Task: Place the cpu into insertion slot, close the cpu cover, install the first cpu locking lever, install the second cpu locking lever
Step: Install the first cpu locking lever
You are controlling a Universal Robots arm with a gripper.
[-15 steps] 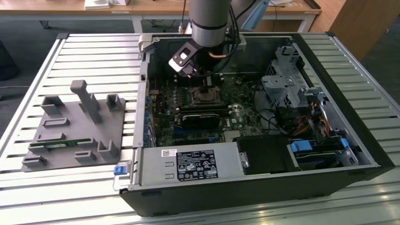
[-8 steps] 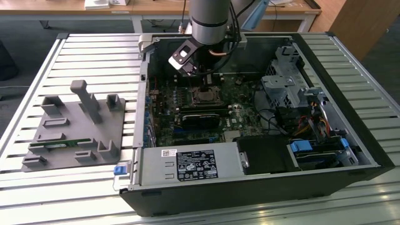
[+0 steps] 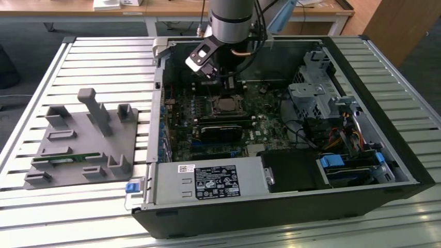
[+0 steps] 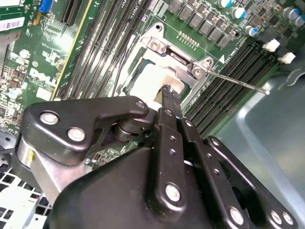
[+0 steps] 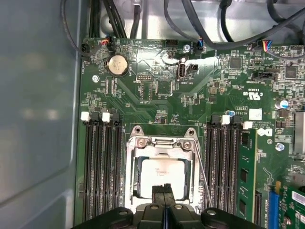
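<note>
One silver chip [image 5: 162, 174] on one green board [image 5: 157, 100]. One metal frame [image 5: 162, 142] around the chip, one thin wire lever [image 5: 204, 179] just beside it, two banks of long slots [image 5: 102, 167] flanking it, one coin battery [image 5: 118, 64] well apart from it. One open computer case [image 3: 276, 219] holding the board.

My exterior view sits high and well back, looking down at a slant on the surface [image 3: 82, 212] and into the open computer case [image 3: 276, 214]. It takes in the whole case and the arm [image 3: 231, 18] coming in from the far side. The first wrist view faces squarely onto the motherboard [image 5: 157, 90] from close range, with the end effector [image 5: 164, 190] just in shot. The second wrist view is nearer still and looks obliquely past the end effector's black linkage. All three views share the insertion slot [image 3: 226, 105]. In both wrist views I see the cpu [image 5: 162, 174] [image 4: 152, 81] there.
</note>
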